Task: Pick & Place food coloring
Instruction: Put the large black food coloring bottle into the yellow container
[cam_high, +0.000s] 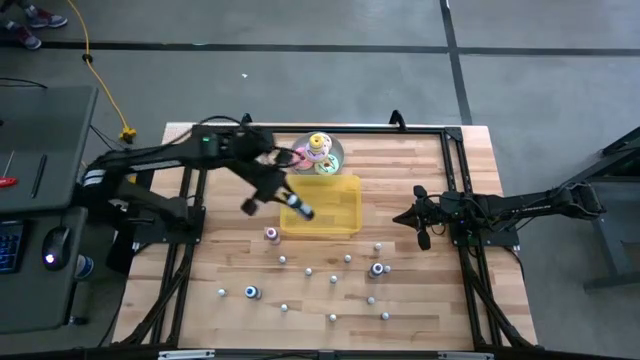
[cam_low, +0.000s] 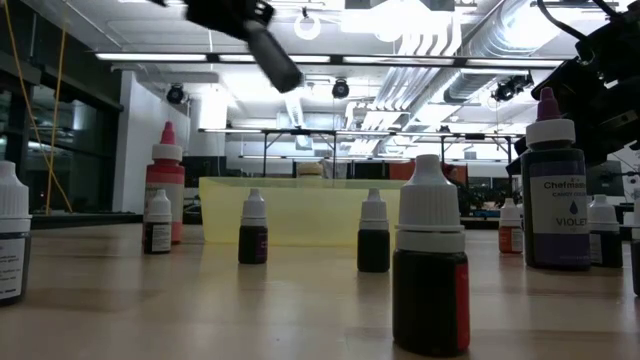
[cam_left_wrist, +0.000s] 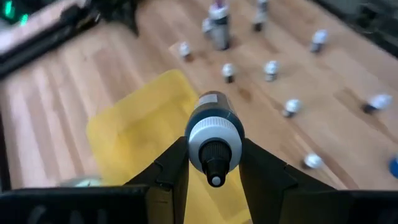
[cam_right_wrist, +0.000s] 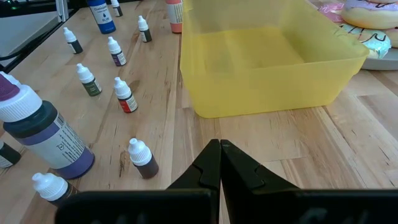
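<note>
While angled down from the table's left edge, left gripper held above the left side of the yellow tray, fingers pinching a food coloring bottle by its body, pale cap pointing back toward the wrist. Remaining food coloring bottles scattered upright across the wooden table in front of the tray. Right gripper parked low over the right side of the table, fingers pressed together, holding nothing.
</note>
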